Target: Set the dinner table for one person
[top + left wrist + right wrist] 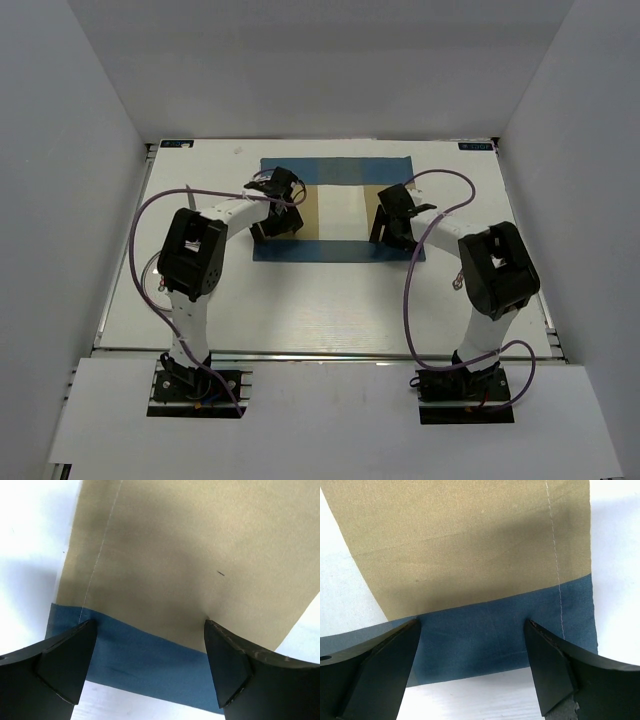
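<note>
Black fingers [65,665] of the left gripper [150,625] fill the bottom corners of its wrist view, spread wide with nothing between them. Between their tips runs the blue edge band of the placemat [190,555], and beyond the tips lies a tan panel. Outside the left finger is the bare white dinner table [30,540].

The right gripper [471,625] mirrors this. Its fingers [555,670] are just as far apart and empty, with the blue band between them and tan cloth beyond. White tabletop shows past the right finger, where the mat's stitched hem ends.

Neither wrist view shows whether the tips touch the cloth.

Only the top view gives the whole layout. The arm bases [195,385] stand nearest, in front of the table's silver rail [330,352], then comes a stretch of bare tabletop. Purple cables [140,240] loop beside each arm. Farther off, both grippers hang over the placemat, each over one of its side ends. The mat lies flat in the table's far middle, with a pale strip running between the two grippers.
</note>
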{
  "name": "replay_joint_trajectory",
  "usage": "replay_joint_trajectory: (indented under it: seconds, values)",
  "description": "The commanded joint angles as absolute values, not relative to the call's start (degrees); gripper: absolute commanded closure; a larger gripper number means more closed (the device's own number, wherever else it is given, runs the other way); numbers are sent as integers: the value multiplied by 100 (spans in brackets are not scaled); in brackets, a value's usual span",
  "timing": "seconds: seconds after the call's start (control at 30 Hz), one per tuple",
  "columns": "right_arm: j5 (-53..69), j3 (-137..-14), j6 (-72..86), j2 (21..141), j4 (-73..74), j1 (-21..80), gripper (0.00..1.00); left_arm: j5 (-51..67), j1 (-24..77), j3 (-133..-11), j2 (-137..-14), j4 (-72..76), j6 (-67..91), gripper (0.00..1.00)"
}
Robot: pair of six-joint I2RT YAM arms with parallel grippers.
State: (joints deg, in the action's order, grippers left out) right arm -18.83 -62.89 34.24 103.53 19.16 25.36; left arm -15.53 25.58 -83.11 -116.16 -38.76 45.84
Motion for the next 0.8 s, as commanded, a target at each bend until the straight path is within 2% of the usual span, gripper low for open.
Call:
replay_joint_trajectory:
  seconds: [0.0,0.77]
  values:
    - [-1591,-6380,3779,10889,1977,2601,11,-1802,2391,-8525,-11856,-4043,4535,2]
    - [-1635,-6565,3586,10802,2136,2584,11,-1468,2329,-8183,-11189,-3946,4500,2]
